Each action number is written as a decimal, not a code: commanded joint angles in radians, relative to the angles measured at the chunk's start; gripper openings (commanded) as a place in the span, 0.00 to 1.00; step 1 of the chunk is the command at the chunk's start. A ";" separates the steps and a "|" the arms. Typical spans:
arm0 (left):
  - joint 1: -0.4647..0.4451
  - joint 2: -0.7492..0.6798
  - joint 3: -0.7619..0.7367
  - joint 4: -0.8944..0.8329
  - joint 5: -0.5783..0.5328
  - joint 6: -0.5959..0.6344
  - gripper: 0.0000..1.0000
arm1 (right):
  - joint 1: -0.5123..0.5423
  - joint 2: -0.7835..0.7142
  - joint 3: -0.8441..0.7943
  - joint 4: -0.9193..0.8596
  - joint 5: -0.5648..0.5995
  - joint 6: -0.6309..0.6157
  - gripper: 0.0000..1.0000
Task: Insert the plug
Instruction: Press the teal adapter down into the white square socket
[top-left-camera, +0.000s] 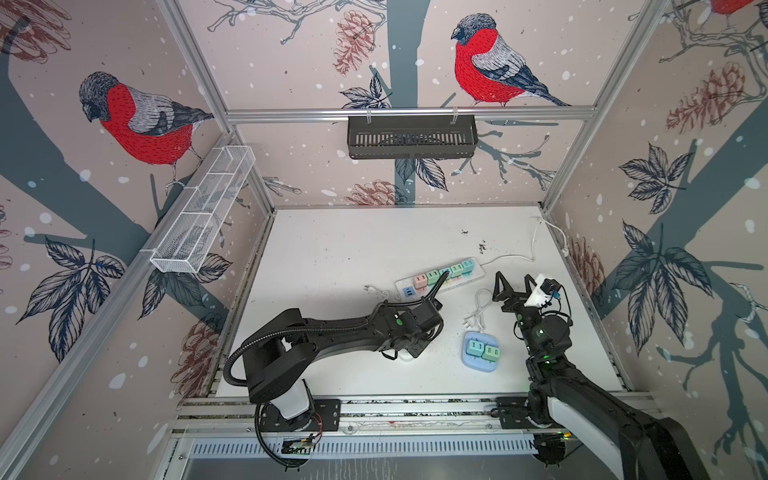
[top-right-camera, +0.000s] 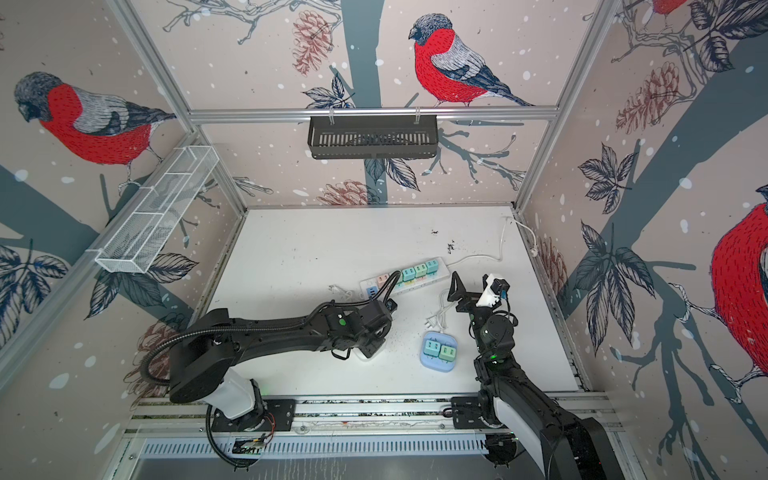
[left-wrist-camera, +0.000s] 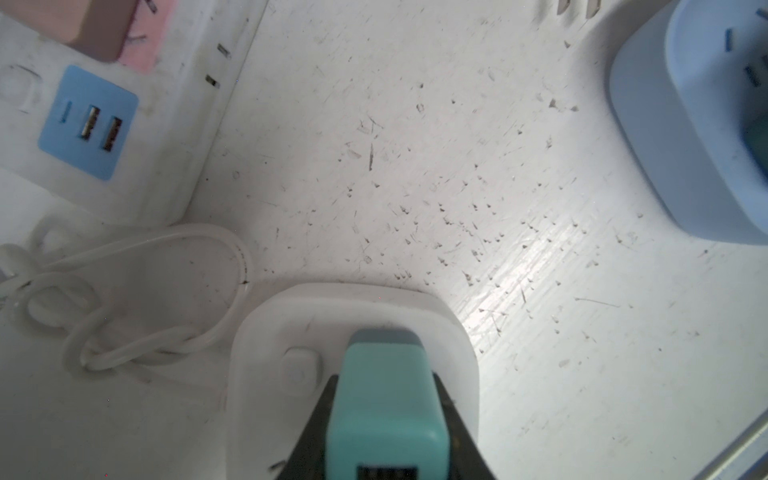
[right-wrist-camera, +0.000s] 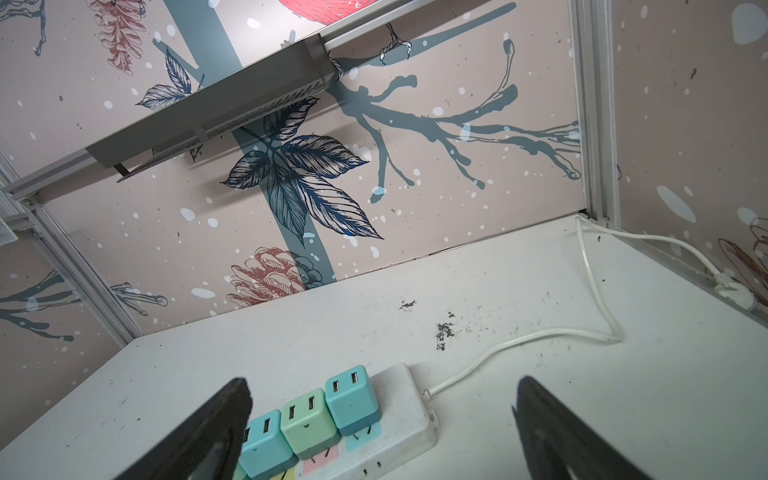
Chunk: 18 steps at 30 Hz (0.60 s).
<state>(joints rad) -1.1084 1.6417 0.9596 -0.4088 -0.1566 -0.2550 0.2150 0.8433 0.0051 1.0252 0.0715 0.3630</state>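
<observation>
Plug (left-wrist-camera: 386, 424), teal and chunky, pinched tight in left pincer (left-wrist-camera: 384, 378), right on top of white socket box (left-wrist-camera: 440, 332) on worktop (left-wrist-camera: 540, 208). Pins hidden under plug; in the holes or not, cannot tell. Right pincer (top-left-camera: 514, 279) spread wide, holding nothing, up in the air beside long power strip (top-left-camera: 480, 273), well apart from white socket box.

Could go wrong from here: pins missing the holes from a crooked push down. Could also slide or tip the small box, with nothing holding it down. Might lift the box too, if pulled up with plug stuck halfway.

Left wrist view: shows the pinch, the box's little button (left-wrist-camera: 297, 372) and a looped white cord (left-wrist-camera: 137, 356) beside it. Top views: hide plug under the arm, show only a white corner peeking out. Show instead both arms together, plus blue socket box (top-left-camera: 478, 365) with two plugs in it.
</observation>
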 joint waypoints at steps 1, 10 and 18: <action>0.009 0.024 -0.018 -0.096 0.030 -0.007 0.00 | 0.000 0.000 -0.044 0.029 -0.010 0.003 1.00; 0.032 0.038 -0.016 -0.084 0.080 -0.005 0.26 | 0.000 0.001 -0.044 0.029 -0.011 0.003 1.00; 0.042 -0.069 -0.009 -0.062 -0.019 -0.024 0.92 | 0.000 0.004 -0.041 0.027 -0.012 0.005 1.00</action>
<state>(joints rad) -1.0683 1.6062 0.9504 -0.4252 -0.1280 -0.2623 0.2150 0.8452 0.0051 1.0256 0.0711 0.3630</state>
